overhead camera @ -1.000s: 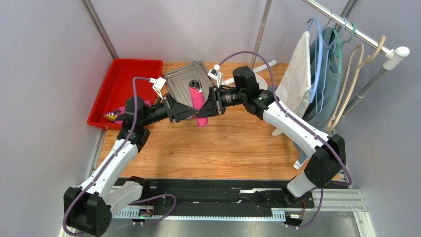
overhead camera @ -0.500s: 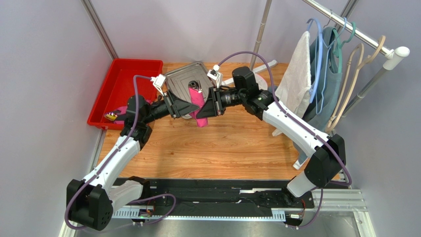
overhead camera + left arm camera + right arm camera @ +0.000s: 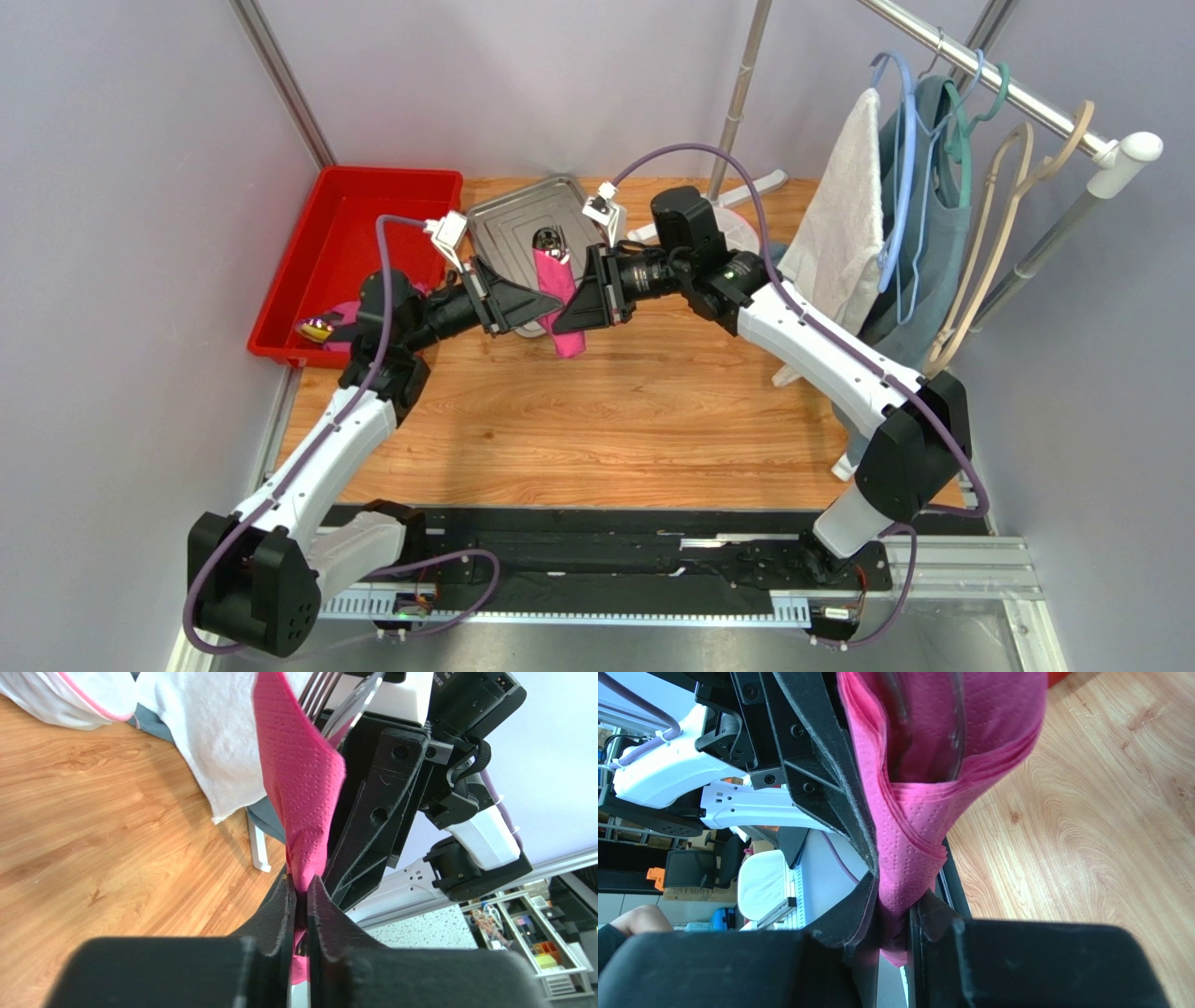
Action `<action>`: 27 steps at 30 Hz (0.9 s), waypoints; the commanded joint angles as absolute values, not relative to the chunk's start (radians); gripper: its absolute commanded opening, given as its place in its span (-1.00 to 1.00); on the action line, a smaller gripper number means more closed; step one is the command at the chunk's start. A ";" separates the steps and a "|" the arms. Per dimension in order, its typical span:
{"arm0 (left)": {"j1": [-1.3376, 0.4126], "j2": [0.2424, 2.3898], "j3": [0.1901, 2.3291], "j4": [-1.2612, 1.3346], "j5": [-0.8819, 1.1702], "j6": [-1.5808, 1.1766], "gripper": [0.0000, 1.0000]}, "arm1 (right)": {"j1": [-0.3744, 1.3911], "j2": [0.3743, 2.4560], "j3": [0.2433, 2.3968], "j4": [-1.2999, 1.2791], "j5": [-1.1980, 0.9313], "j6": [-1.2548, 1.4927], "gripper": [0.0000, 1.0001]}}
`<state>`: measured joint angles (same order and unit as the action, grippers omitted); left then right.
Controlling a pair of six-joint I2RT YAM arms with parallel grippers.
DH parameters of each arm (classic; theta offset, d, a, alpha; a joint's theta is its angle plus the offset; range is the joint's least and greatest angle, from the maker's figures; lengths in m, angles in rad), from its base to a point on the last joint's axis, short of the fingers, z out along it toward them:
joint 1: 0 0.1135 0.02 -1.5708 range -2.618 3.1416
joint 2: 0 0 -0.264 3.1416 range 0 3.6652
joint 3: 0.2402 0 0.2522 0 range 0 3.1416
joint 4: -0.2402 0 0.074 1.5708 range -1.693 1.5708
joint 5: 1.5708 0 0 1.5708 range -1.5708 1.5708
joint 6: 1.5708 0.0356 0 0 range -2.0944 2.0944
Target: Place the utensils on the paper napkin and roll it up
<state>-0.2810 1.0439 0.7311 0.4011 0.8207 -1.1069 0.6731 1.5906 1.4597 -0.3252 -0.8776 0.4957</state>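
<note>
The magenta paper napkin (image 3: 563, 297) hangs rolled between my two grippers, lifted near the front edge of the steel tray (image 3: 522, 227). My left gripper (image 3: 537, 301) is shut on the napkin (image 3: 300, 791) from the left. My right gripper (image 3: 578, 308) is shut on the napkin (image 3: 934, 812) from the right. Silver utensils (image 3: 549, 251) stick out of the roll's top end; fork tines and a spoon bowl (image 3: 337, 703) show in the left wrist view, and handles (image 3: 927, 721) lie inside the fold in the right wrist view.
A red bin (image 3: 351, 252) with a small object sits at the back left. A white towel (image 3: 846, 210) and garments on hangers hang from a rack (image 3: 1010, 98) at the right. Wooden tabletop (image 3: 631, 420) lies in front of the grippers.
Both grippers have barely moved with the napkin roll, and the roll has tilted a little more. My left gripper has just closed on it; my right stays shut.
</note>
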 commanded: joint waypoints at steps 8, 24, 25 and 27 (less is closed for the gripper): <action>-0.276 1.028 0.709 0.394 0.801 -1.060 -1.00 | 0.684 1.586 1.525 -0.273 -0.900 0.474 -0.80; -0.057 1.037 0.707 0.396 0.732 -1.095 -1.00 | 0.597 1.585 1.511 -0.301 -0.824 0.483 1.00; -0.011 1.042 0.709 0.391 0.723 -1.094 -1.00 | 0.594 1.586 1.509 -0.307 -0.816 0.480 1.00; 0.046 1.060 0.722 0.356 0.686 -1.074 -1.00 | 0.586 1.586 1.500 -0.310 -0.813 0.476 1.00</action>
